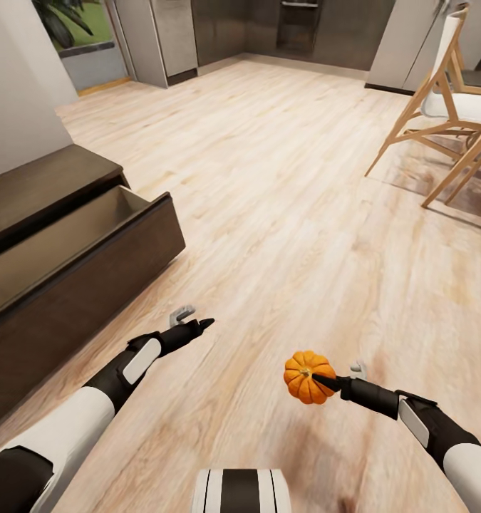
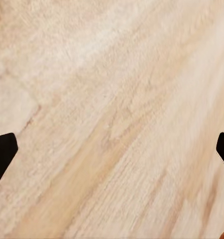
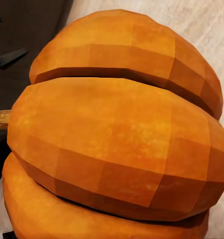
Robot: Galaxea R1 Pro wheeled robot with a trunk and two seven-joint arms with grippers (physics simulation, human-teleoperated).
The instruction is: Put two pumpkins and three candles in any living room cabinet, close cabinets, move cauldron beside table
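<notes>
My right gripper (image 1: pixel 316 377) is shut on a small ribbed orange pumpkin (image 1: pixel 300 385), holding it above the wood floor. Close up in the right wrist view, the pumpkin (image 3: pixel 117 129) shows its stem off to one side. The dark-brown cabinet (image 1: pixel 90 274) stands at the left with its top drawer (image 1: pixel 69 239) pulled open; the part of the inside I can see holds nothing. My left gripper (image 1: pixel 201 325) hangs over the floor just right of the cabinet. Its fingertips (image 2: pixel 2 154) stand wide apart with nothing between them. The candles and the cauldron are out of view.
Pale wooden chairs (image 1: pixel 447 107) stand at the far right. A kitchen with dark units (image 1: pixel 297 28) and grey doors lies at the back. A white wall (image 1: pixel 19 92) rises behind the cabinet. Bare wood floor (image 1: pixel 283 199) spreads between the cabinet and the chairs.
</notes>
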